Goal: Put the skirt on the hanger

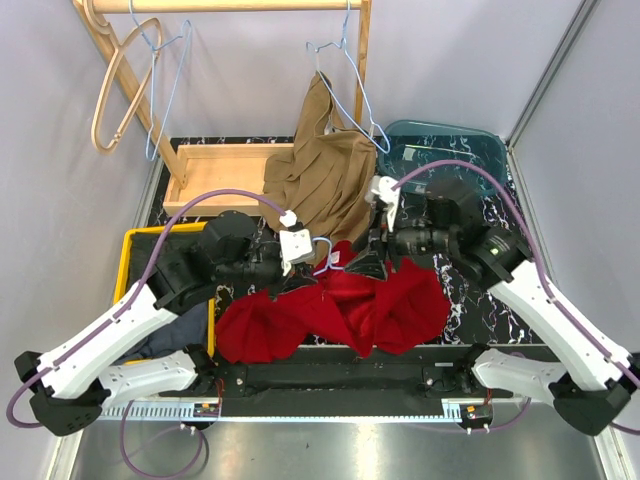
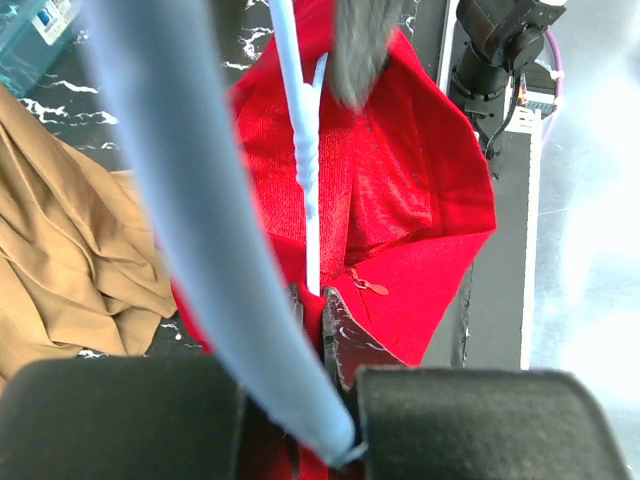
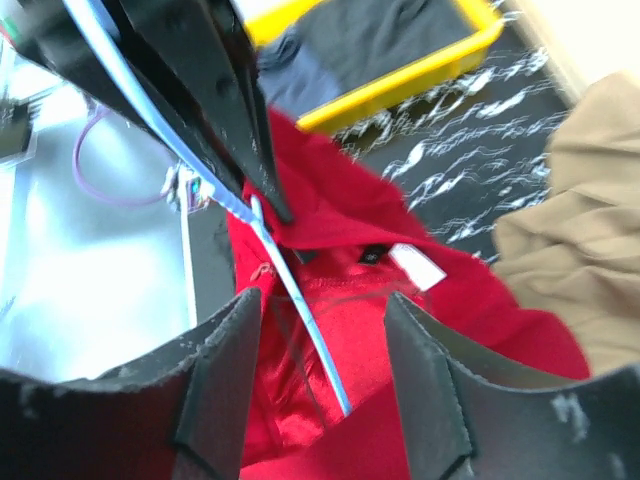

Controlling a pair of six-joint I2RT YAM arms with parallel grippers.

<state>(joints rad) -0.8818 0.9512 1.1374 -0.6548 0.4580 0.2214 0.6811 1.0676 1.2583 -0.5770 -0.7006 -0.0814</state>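
The red skirt hangs crumpled above the tabletop, waist open. Over its far edge the left end effector clamps the light blue hanger, likely steadying it for threading. The right end effector, above the skirt, has its jaws apart and holds nothing. Beyond the skirt hangs a brown garment.

Overhead from behind, wrist views close, sharing red skirt
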